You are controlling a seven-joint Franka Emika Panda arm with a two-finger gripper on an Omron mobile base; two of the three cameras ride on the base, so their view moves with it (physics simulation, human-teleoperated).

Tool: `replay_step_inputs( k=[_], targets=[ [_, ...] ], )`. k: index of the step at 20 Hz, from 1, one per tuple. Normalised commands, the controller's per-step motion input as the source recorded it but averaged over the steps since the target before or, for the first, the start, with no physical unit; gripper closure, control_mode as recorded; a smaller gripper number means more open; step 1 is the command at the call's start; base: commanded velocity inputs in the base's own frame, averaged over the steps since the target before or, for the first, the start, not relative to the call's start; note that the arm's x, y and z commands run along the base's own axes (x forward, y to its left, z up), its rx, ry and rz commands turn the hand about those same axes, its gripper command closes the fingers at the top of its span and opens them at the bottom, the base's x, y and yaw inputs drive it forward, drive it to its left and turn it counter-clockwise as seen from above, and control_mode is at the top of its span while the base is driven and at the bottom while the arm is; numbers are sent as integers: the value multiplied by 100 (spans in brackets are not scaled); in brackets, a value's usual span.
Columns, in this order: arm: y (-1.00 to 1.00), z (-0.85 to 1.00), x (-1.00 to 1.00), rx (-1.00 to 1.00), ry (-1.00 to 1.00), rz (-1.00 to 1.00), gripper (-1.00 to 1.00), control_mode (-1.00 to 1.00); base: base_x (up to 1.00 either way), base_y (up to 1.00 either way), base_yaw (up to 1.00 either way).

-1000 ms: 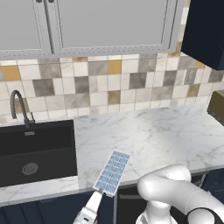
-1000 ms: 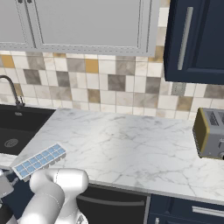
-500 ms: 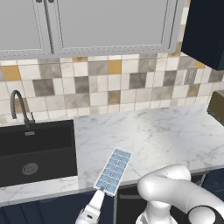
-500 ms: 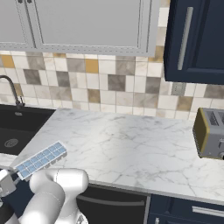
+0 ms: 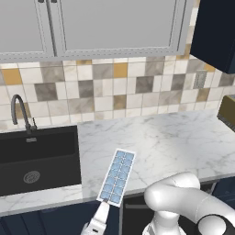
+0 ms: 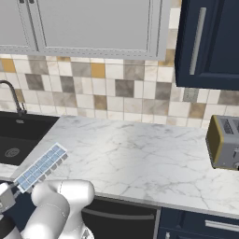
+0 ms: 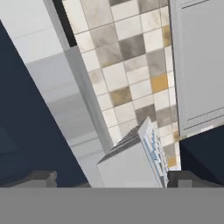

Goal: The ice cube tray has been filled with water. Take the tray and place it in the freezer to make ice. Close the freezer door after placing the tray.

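Observation:
The ice cube tray is white with two rows of pale blue water cells. It is held slanted at the marble counter's front edge, its near end past the edge. My gripper holds that end, low before the counter. In the right base view the tray points at the gripper at the far left. In the hand view the tray's white underside stands between the fingertips, and the jaws are closed on it. The freezer is out of view.
A black sink with a dark faucet lies left of the tray. A toaster stands at the counter's right end. Grey wall cabinets and a navy cabinet hang above. A dark appliance front sits below the counter.
The tray and the gripper have both shifted slightly up and toward the counter. The jaws have stayed closed on the tray.

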Motion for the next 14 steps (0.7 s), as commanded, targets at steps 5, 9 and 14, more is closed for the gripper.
replay_step_inputs(
  k=[5,9,14],
  targets=[
    [0,5,0,0,-6,3,-100,-100,0,0,0],
    [-3,6,0,0,-3,1,-100,-100,0,0,0],
    [-6,0,0,0,0,0,-100,-100,0,0,0]
  ],
)
